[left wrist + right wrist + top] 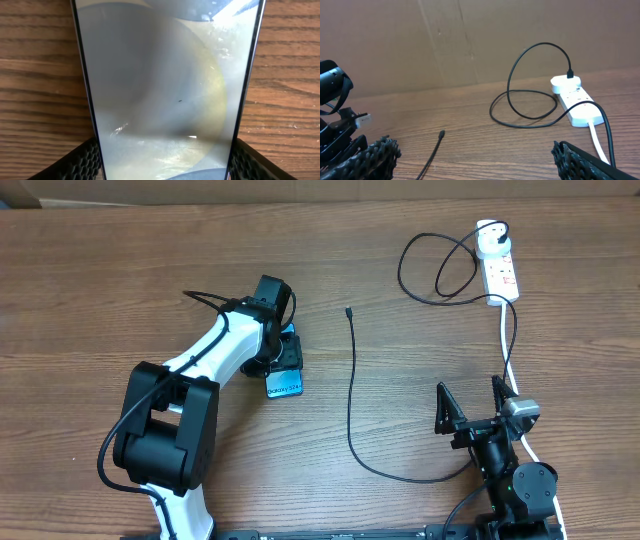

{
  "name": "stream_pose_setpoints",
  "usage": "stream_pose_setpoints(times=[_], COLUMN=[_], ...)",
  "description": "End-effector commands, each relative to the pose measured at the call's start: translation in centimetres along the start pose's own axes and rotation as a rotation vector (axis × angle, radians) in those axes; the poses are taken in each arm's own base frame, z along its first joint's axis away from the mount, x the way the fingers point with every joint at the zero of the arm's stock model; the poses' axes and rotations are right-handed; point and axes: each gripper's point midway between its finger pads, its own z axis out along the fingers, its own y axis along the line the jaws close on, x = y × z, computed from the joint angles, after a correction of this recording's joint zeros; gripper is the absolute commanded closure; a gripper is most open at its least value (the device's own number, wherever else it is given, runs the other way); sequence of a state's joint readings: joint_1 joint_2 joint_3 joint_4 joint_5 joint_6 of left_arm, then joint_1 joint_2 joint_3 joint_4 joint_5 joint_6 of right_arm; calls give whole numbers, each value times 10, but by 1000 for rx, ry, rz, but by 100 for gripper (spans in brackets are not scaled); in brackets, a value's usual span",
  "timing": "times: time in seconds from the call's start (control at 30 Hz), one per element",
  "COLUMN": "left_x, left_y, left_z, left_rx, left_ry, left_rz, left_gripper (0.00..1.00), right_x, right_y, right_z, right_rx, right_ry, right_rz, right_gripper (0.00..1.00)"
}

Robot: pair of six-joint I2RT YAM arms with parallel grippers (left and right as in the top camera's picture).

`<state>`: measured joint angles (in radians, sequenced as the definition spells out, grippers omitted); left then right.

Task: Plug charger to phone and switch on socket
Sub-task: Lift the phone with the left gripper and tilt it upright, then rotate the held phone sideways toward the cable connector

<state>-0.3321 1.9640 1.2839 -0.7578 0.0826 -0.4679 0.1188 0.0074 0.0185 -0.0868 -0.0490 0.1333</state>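
The phone [286, 384] lies on the wooden table, its light blue screen up, and it fills the left wrist view [160, 85]. My left gripper [283, 352] is shut on the phone [165, 146], a black pad against each long edge. The charger's thin black cable [351, 390] runs down the table's middle, its connector tip [348, 310] lying free [441, 134]. The cable loops up to a white adapter [490, 237] plugged into the socket [502, 272], a white power strip [577, 107]. My right gripper [468, 386] stands open near the front right [475, 157], holding nothing.
The strip's thicker white lead [510, 350] runs down past my right gripper. A cardboard wall [470, 40] stands behind the table's far edge. Bare wood lies between the phone and the cable.
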Motion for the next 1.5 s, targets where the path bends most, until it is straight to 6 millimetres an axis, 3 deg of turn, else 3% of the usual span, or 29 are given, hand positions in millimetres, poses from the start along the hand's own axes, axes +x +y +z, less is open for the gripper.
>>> stream_pose_setpoints(times=[0.0, 0.27, 0.6, 1.0, 1.47], left_x=[-2, -3, -6, 4, 8], left_y=[-10, -22, -21, -46, -76], left_z=[-3, -14, -19, -31, -80], left_rx=[62, 171, 251, 425, 823], left_ry=[19, 39, 65, 139, 326], left_rz=[6, -5, -43, -47, -213], left_gripper=[40, 40, 41, 41, 43], right_x=[3, 3, 3, 3, 3], right_y=[1, 1, 1, 1, 1], right_z=[0, 0, 0, 0, 0], right_rx=[-9, -10, -10, -10, -9], right_ry=[2, 2, 2, 2, 2], right_rz=[-4, -4, -4, -4, -4], right_gripper=[0, 0, 0, 0, 0])
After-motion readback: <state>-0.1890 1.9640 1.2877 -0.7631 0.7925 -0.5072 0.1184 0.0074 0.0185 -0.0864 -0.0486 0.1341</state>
